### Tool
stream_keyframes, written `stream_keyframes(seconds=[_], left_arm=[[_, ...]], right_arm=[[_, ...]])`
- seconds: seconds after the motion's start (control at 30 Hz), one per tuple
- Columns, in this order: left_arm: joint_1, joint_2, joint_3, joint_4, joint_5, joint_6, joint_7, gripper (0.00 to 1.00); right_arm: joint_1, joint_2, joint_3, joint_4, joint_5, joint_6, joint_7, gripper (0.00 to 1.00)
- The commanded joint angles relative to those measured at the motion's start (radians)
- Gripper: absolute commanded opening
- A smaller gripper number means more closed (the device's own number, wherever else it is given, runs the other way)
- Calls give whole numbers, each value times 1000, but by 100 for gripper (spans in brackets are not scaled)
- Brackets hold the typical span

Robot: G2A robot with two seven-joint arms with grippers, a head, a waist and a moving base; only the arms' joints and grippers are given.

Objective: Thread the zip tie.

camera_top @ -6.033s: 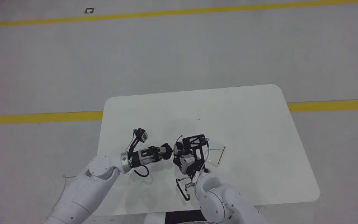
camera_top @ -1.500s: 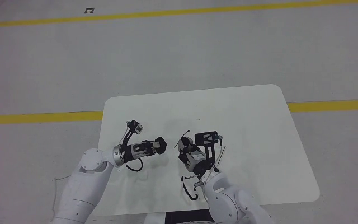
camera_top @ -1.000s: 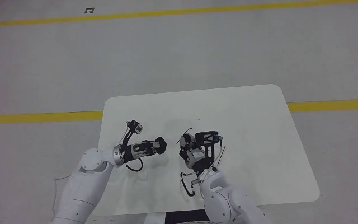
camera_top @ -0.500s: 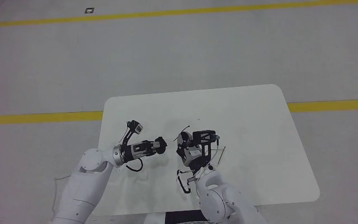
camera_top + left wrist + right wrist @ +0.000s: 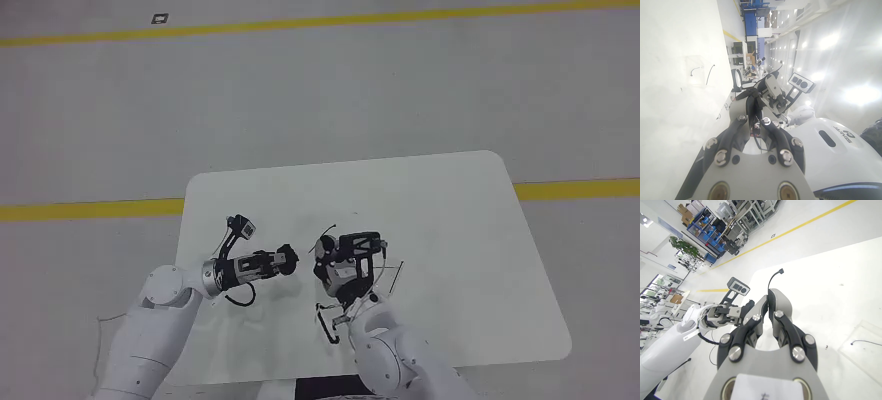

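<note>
Two claws hang close together above the tabletop (image 5: pixel 450 200) in the top view, the right claw (image 5: pixel 320 260) at 3 o'clock of the left claw (image 5: pixel 290 257). The left wrist view shows the left claw's fingers (image 5: pixel 750 106) pinched together. The right wrist view shows the right claw clamped on the black zip tie (image 5: pixel 769 283), whose head juts past the fingertips.

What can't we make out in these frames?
Zip tie tail: right wrist view, hidden between the fingers of the right gripper.
Anything pinched in the left gripper: left wrist view, its shut fingers hide it.
Clear tray: right wrist view, cut off by the frame edge.
Zip tie head slot: top view, too small.
</note>
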State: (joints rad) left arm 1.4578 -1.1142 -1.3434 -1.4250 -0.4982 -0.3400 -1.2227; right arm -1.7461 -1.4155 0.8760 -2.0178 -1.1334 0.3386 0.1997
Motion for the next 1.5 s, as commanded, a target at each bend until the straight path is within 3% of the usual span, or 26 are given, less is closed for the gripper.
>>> stream_keyframes(seconds=[0.0, 0.63, 1.47], left_arm=[[0, 0, 0, 0, 0, 0, 0, 0], [0, 0, 0, 0, 0, 0, 0, 0], [0, 0, 0, 0, 0, 0, 0, 0]], right_arm=[[4, 2, -9, 9, -11, 1, -1, 0], [24, 13, -28, 0, -45, -4, 3, 0], [35, 55, -61, -25, -11, 1, 31, 0]])
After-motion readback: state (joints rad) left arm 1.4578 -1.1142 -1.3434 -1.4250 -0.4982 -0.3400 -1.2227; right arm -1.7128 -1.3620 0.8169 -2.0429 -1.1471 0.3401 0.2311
